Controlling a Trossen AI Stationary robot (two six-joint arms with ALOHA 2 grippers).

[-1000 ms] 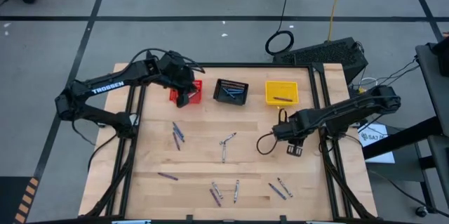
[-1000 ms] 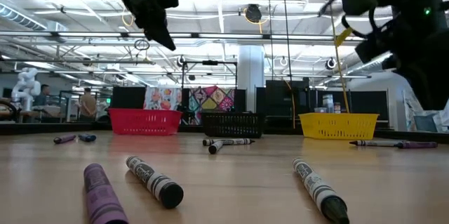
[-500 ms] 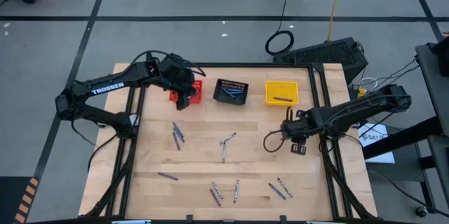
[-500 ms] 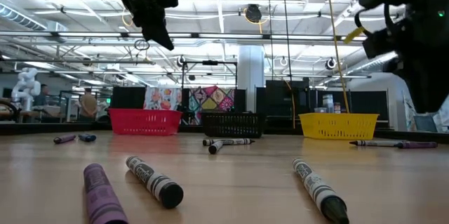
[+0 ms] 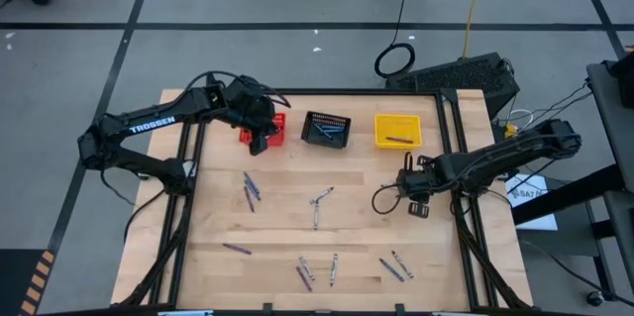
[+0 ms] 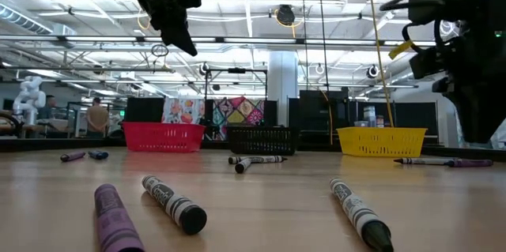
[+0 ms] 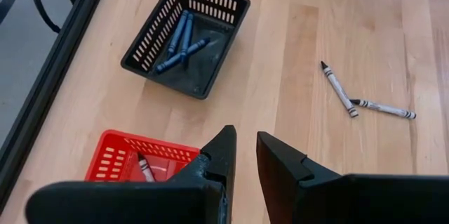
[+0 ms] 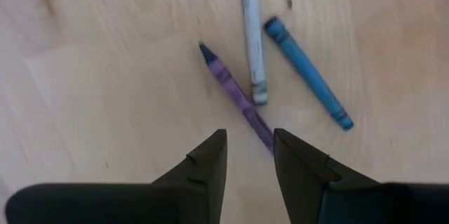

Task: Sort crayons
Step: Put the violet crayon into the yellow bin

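Right end effector (image 5: 417,207) slightly nearer, empty

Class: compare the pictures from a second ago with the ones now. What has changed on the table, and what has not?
The right gripper slid toward the table's right edge, then settled, empty, with a gap between its fingers. The left gripper stayed above the red basket, also empty. The crayons and baskets did not move.

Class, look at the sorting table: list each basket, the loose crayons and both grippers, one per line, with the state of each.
red basket: upright, holds a crayon
black basket: upright, holds blue crayons
yellow basket: upright, holds one crayon
loose crayons: lying flat, scattered on the table
left gripper: above the red basket, jaws open, empty
right gripper: above three loose crayons, jaws open, empty
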